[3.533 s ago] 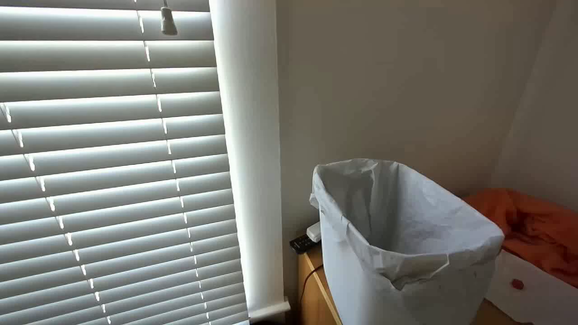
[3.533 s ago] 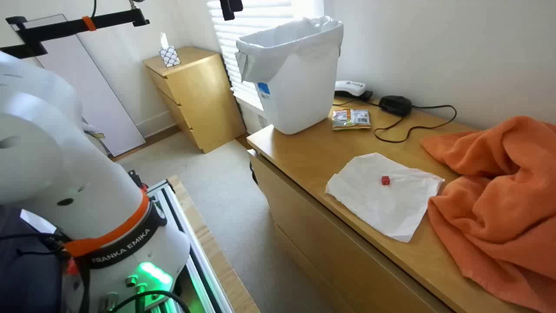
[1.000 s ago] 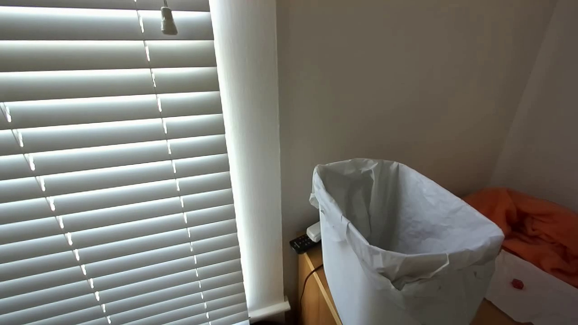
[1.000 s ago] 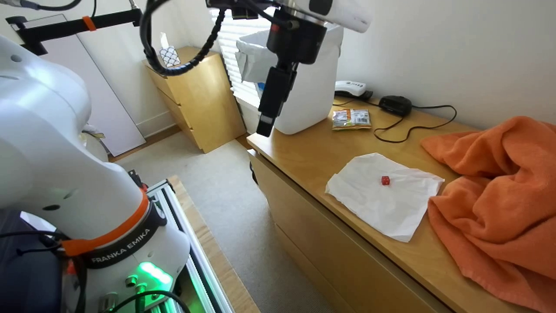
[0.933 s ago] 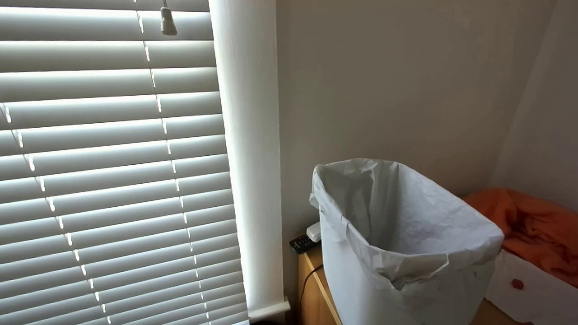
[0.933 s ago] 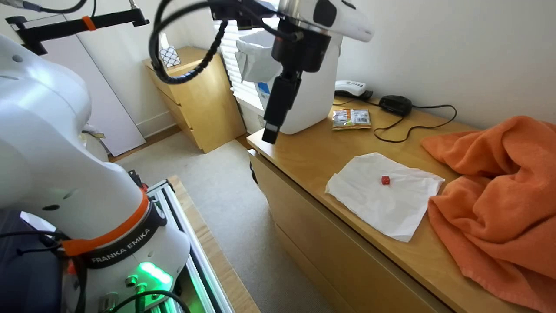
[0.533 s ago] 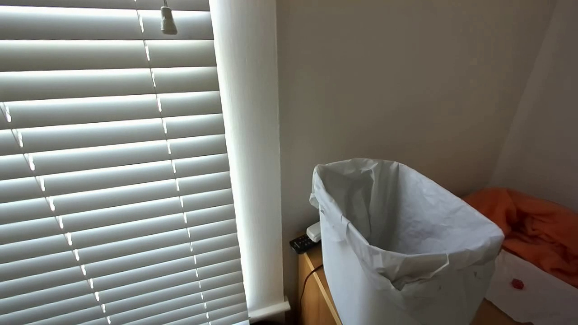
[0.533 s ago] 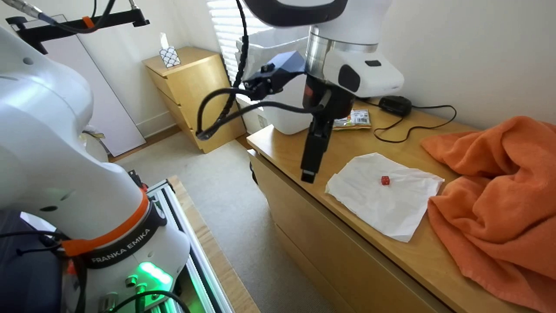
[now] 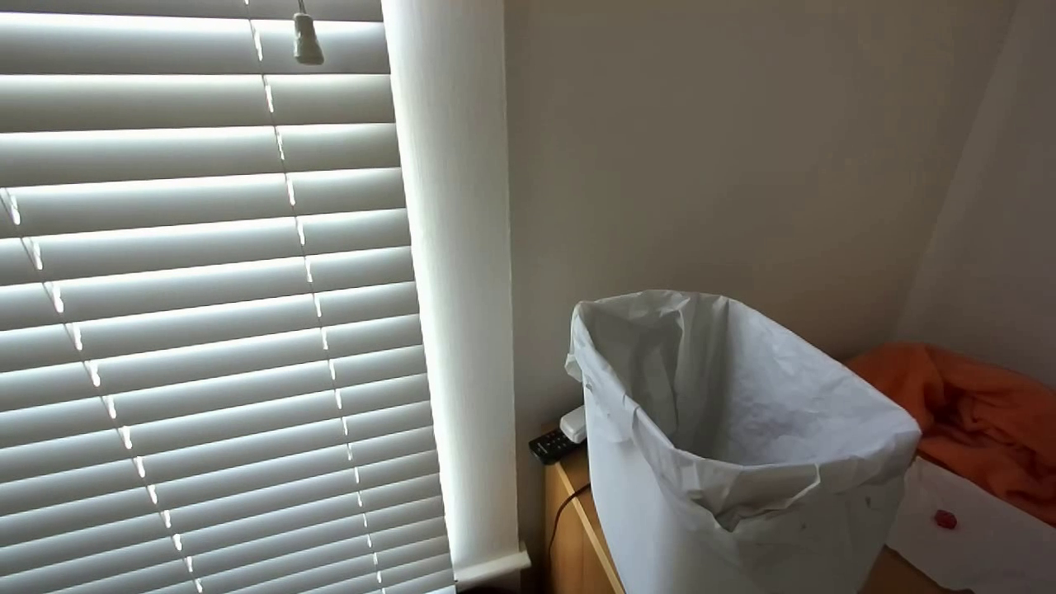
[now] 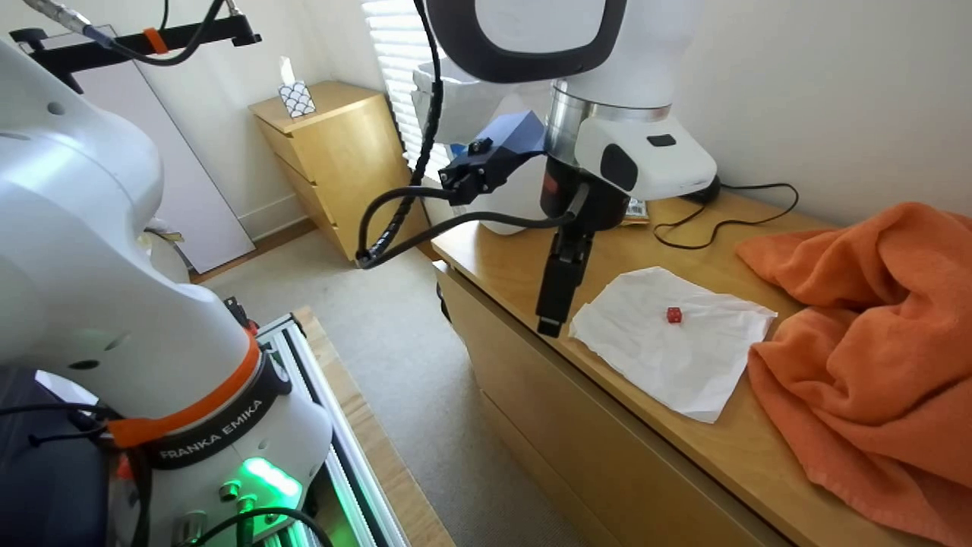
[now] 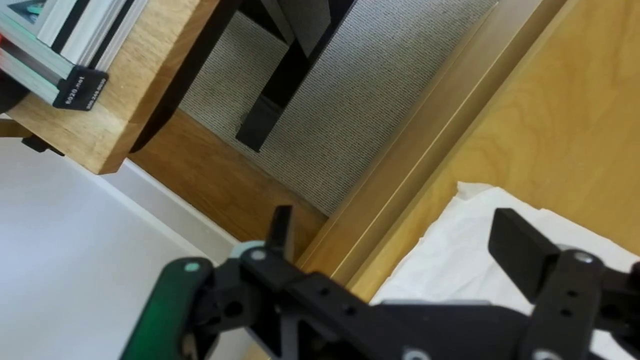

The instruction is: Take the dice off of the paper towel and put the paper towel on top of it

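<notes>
A small red die (image 10: 674, 314) lies on a flat white paper towel (image 10: 661, 365) on the wooden dresser top. Both also show in an exterior view, the die (image 9: 945, 519) on the towel (image 9: 998, 549), partly cut off by the bin. My gripper (image 10: 549, 327) is in the air just beside the towel's near left edge, pointing down. In the wrist view my gripper (image 11: 393, 217) is open with nothing between its widely spaced fingers. Part of the paper towel (image 11: 440, 265) shows beneath and between them. The die does not show in the wrist view.
A white lined bin (image 9: 742, 528) stands on the dresser (image 10: 509, 258), partly behind the arm. An orange cloth (image 10: 873, 357) lies against the towel's right side. A black cord (image 10: 790, 201) and a mostly hidden packet (image 10: 636, 213) lie behind. The dresser's front edge is close.
The arm has come into view and moved down and right from near the bin toward the towel's left edge. The die and paper towel have not moved.
</notes>
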